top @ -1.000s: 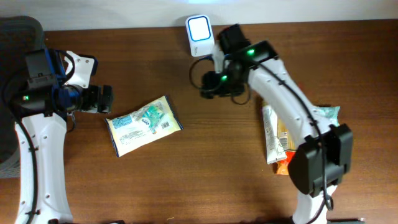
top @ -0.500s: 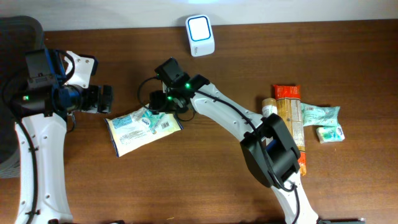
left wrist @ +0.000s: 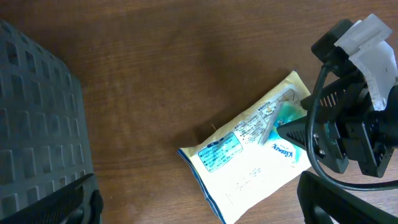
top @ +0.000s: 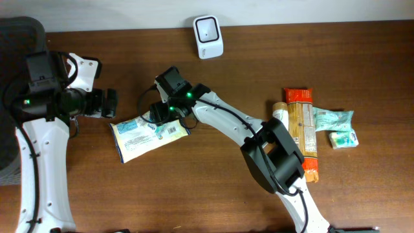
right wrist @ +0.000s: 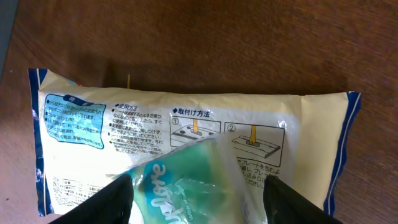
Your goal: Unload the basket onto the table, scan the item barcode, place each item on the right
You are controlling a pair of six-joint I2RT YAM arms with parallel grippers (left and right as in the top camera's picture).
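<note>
The pale-yellow plastic film packet with blue edging and printed panels point(top: 149, 133) lies flat on the brown wooden table point(top: 362, 65), at about nine o'clock from the table's middle. The right gripper point(right wrist: 199, 180) hangs over its middle, fingers parted either side of a green translucent patch point(right wrist: 180, 186). This may be print on the film or a smaller pack lying on it, and I cannot tell whether it is nipped or only straddled.

The film looks slack, so a pinch at the middle could let it sag, fold or slide out. I cannot find the barcode, so it might reach the reader facing the wrong way.

The left gripper point(top: 111, 103) sits just beside the packet's nine o'clock end, fingers spread wide and empty, close enough to be bumped. The white box scanner with a grey window point(top: 208, 28) stands at twelve o'clock, with bare wood between. A heap of orange and teal packets point(top: 304, 129) lies well apart at three o'clock.
</note>
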